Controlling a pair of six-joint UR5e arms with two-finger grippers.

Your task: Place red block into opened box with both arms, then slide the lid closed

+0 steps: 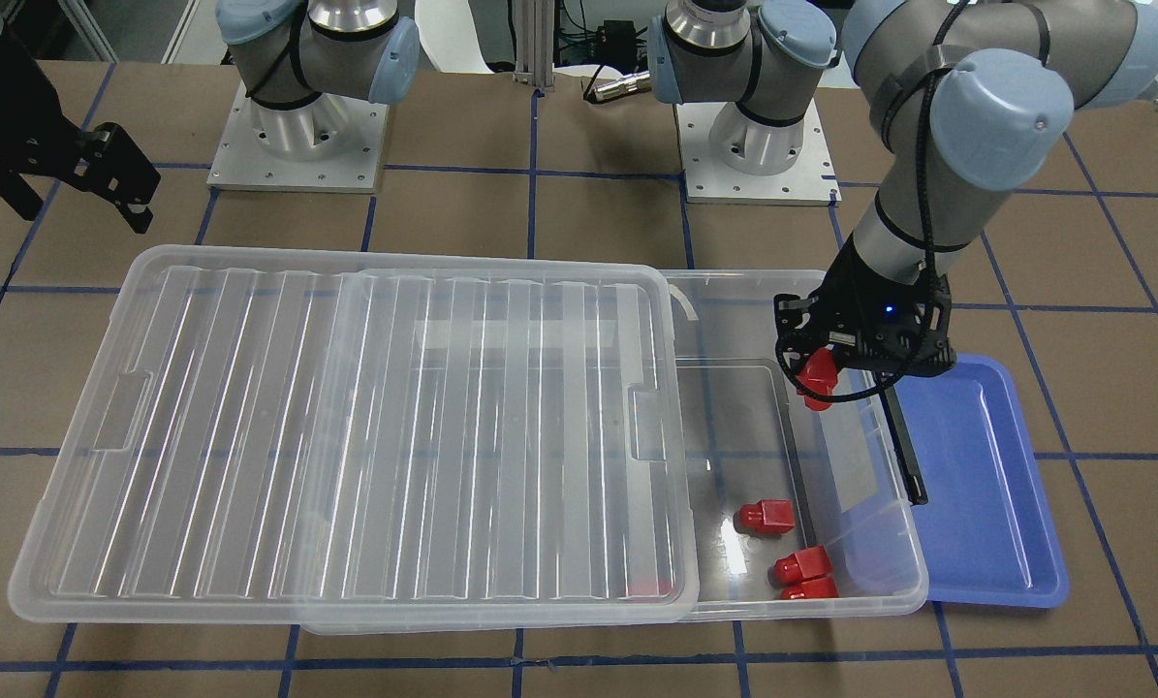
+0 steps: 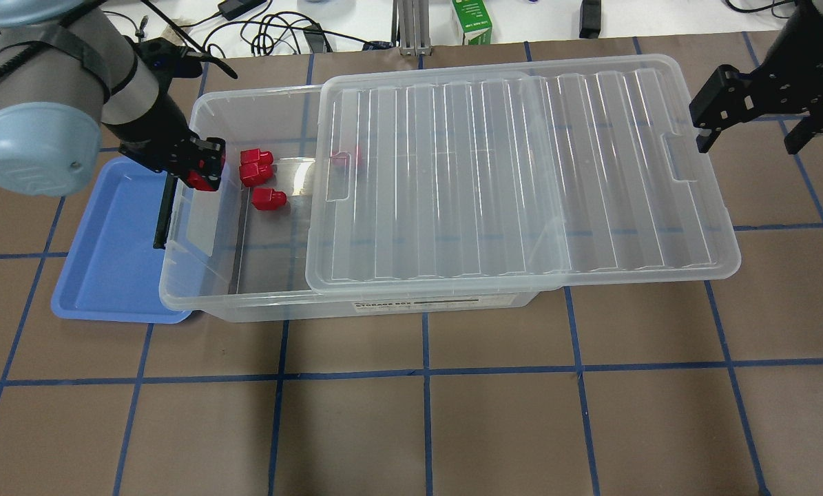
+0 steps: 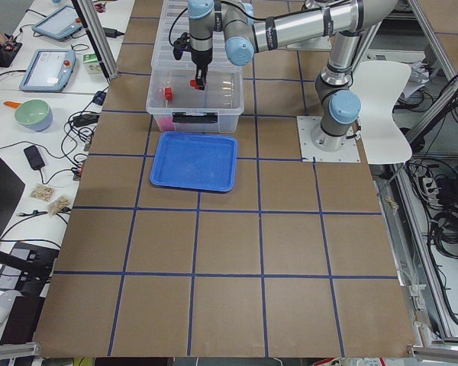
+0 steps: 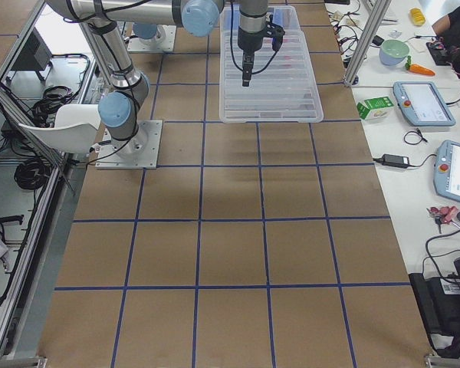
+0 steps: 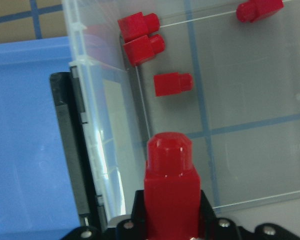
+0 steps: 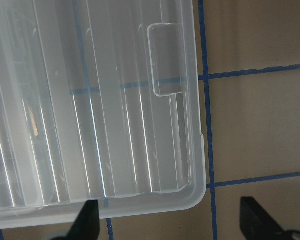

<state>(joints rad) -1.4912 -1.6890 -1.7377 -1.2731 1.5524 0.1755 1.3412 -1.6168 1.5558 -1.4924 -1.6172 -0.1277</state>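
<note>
- The left pincer [image 2: 201, 165] is clamped on the red block [image 5: 171, 190]. The block hangs over the open end of the box [image 2: 177, 289], just inside the short wall with the black bar [image 2: 163, 213].
- The right pincer [image 2: 752, 114] has its fingers apart and holds nothing. It hangs near the far end of the lid [image 2: 521, 172] and does not touch it.
- I think the job now is to drop the block in. It would help to move a bit away from the wall, go down low over bare floor, then let go softly so the block does not bounce.
- Stay off the other red blocks [image 2: 256, 165] lying close by.
- The block is shiny hard plastic and looks slippery. It has a square body and a round stub.
- The box and lid are clear, smooth plastic with round corners. The lid has long raised ribs and a notch at each short end. It covers most of the box.
- The blue tray [image 2: 108, 275] is shallow and smooth.
</note>
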